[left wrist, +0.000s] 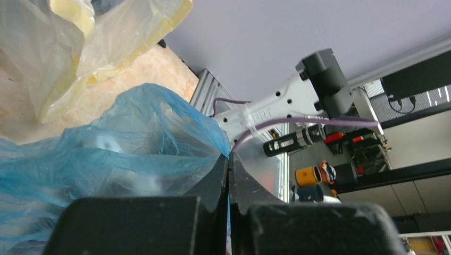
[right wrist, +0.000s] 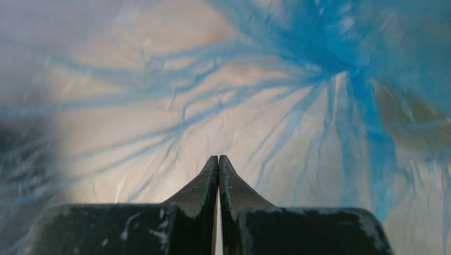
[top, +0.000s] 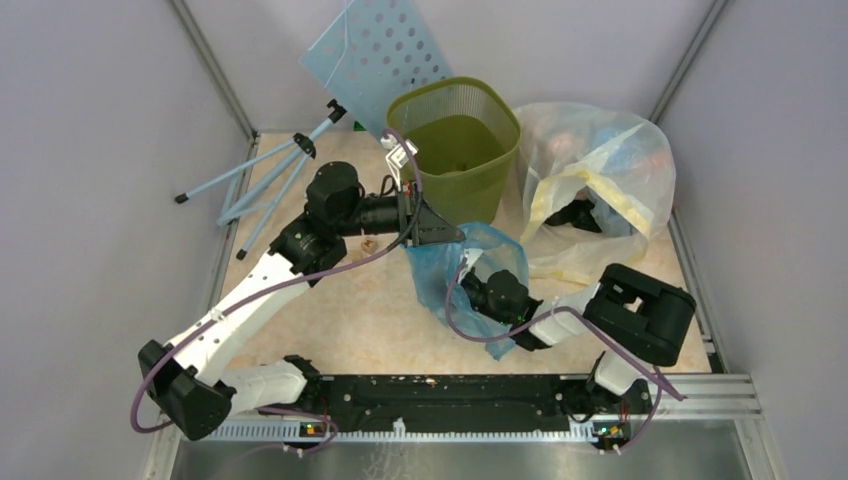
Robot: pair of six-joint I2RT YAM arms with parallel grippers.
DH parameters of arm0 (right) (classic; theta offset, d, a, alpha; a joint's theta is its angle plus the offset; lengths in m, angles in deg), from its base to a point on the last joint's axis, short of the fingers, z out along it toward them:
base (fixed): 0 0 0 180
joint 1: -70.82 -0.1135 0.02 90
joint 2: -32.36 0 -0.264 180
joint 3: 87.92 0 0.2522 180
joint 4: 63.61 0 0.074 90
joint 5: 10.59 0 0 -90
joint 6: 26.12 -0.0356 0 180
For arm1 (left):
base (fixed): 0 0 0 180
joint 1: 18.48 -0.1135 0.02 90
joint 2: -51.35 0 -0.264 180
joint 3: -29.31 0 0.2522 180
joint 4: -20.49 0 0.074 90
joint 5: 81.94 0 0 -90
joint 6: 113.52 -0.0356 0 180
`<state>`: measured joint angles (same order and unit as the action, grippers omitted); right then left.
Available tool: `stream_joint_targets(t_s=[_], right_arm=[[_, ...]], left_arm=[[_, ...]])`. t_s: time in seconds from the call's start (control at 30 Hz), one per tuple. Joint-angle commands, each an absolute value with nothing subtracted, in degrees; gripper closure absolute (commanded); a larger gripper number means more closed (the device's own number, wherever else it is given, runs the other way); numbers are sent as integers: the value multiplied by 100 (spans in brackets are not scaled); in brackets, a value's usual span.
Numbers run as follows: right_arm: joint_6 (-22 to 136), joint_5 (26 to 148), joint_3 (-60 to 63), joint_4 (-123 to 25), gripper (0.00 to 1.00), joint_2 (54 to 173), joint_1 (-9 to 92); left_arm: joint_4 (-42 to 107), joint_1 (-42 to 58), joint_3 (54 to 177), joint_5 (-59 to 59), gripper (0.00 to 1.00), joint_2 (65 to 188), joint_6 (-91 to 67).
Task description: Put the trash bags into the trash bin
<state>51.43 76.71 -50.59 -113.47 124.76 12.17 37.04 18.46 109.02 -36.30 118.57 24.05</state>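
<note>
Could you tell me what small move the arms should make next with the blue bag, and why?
Probably lift the blue bag up and toward the green bin: the left gripper looks shut on its rim, the right gripper sits shut inside it, and the bag hangs from the left gripper just before the bin.

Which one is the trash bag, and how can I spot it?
Find the olive-green bin at the back of the table. Right in front of it is the blue bag. Unlike the big yellowish bag beside it, it is thin, crinkly and light blue.
</note>
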Motion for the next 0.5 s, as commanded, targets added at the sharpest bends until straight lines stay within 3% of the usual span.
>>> stream_joint_targets(t_s=[0.0, 0.2, 0.33, 0.47], right_arm=[[4339, 8892, -4710, -11742, 100, 12495, 1486], [3864, 8853, -4452, -11702, 100, 12312, 1675], [3045, 8920, -4921, -12666, 100, 11895, 2284], [3380, 8514, -4651, -11510, 100, 11266, 2326]], left_arm=[[3923, 1959, 10896, -3975, 100, 11515, 2034], [3939, 2383, 10918, -3884, 100, 11625, 1995], [3921, 2613, 11007, -3643, 100, 11507, 2018], [3817, 2777, 10946, -3390, 100, 11411, 2184]])
